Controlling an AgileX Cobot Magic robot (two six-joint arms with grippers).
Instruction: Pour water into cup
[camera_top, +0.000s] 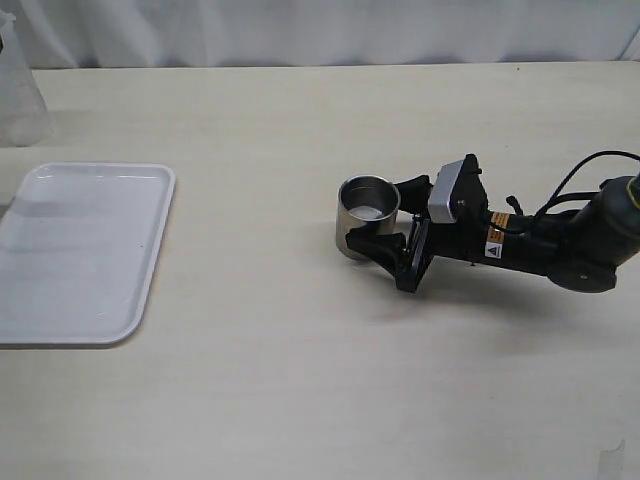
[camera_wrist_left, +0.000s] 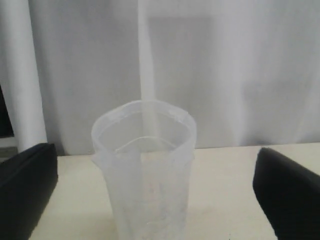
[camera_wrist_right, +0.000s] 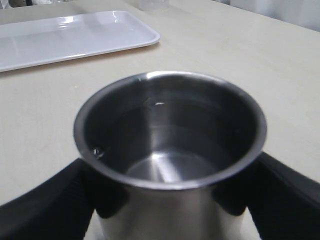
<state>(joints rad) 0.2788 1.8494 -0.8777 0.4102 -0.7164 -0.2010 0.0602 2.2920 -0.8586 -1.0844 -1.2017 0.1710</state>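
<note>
The steel cup (camera_top: 367, 216) stands upright on the table right of centre, with a shiny pool of water (camera_top: 371, 211) in its bottom. My right gripper (camera_top: 382, 215) reaches in from the right, its black fingers pressed on both sides of the cup. In the right wrist view the cup (camera_wrist_right: 170, 210) fills the frame between the fingers (camera_wrist_right: 45, 205), and the water (camera_wrist_right: 165, 167) glints inside. My left gripper (camera_wrist_left: 155, 200) is open wide, with gaps on both sides of the translucent beaker (camera_wrist_left: 145, 185) standing between its fingers. The left gripper does not show in the exterior view.
A white tray (camera_top: 90, 250) lies at the left, and also shows in the right wrist view (camera_wrist_right: 75, 35). The beaker (camera_top: 18, 90) stands at the far left back corner, near the white curtain (camera_top: 320, 30). The right arm's cables (camera_top: 570, 185) trail on the right.
</note>
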